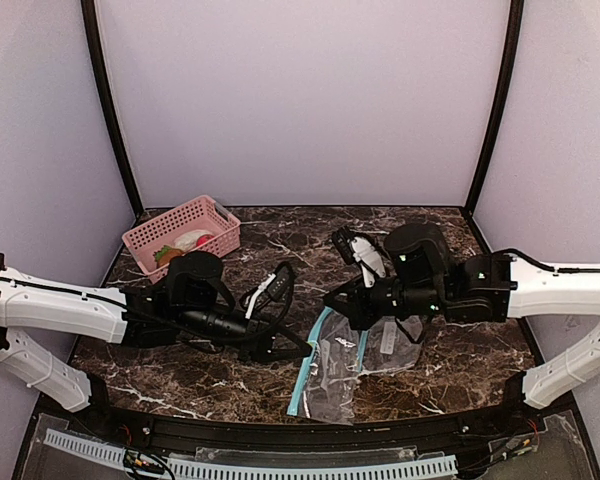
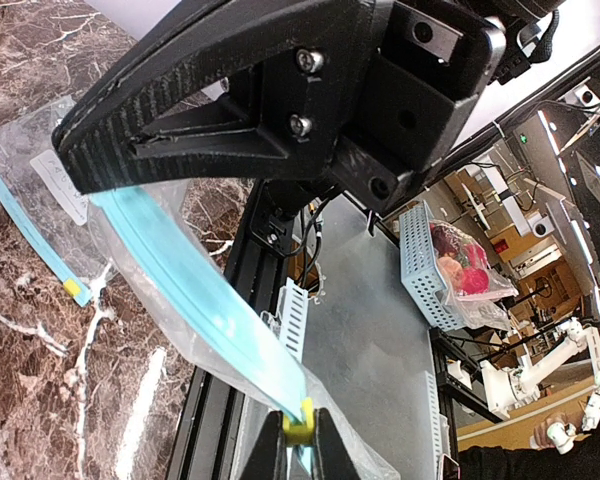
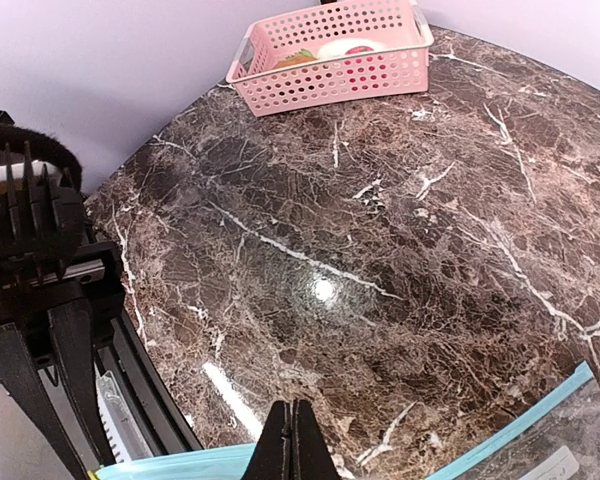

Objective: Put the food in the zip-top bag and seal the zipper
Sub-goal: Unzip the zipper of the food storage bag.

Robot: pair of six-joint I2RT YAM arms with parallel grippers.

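Left gripper (image 2: 298,447) and right gripper (image 3: 292,442) clamp clear plastic zip-top bag (image 1: 345,385) near centre; toy food (image 1: 191,241) in far-left pink plastic basket (image 1: 170,215)

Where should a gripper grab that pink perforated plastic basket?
Probably the top rim of a long wall of the pink perforated plastic basket, from straight above: it stands upright and open, and the thin wall fits between two fingers.

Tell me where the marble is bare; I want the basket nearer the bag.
Bare: far strip right of the pink basket; near-left corner before the left arm; near-right patch beside the zip-top bag. Crowded: the middle, where left gripper and right gripper meet.
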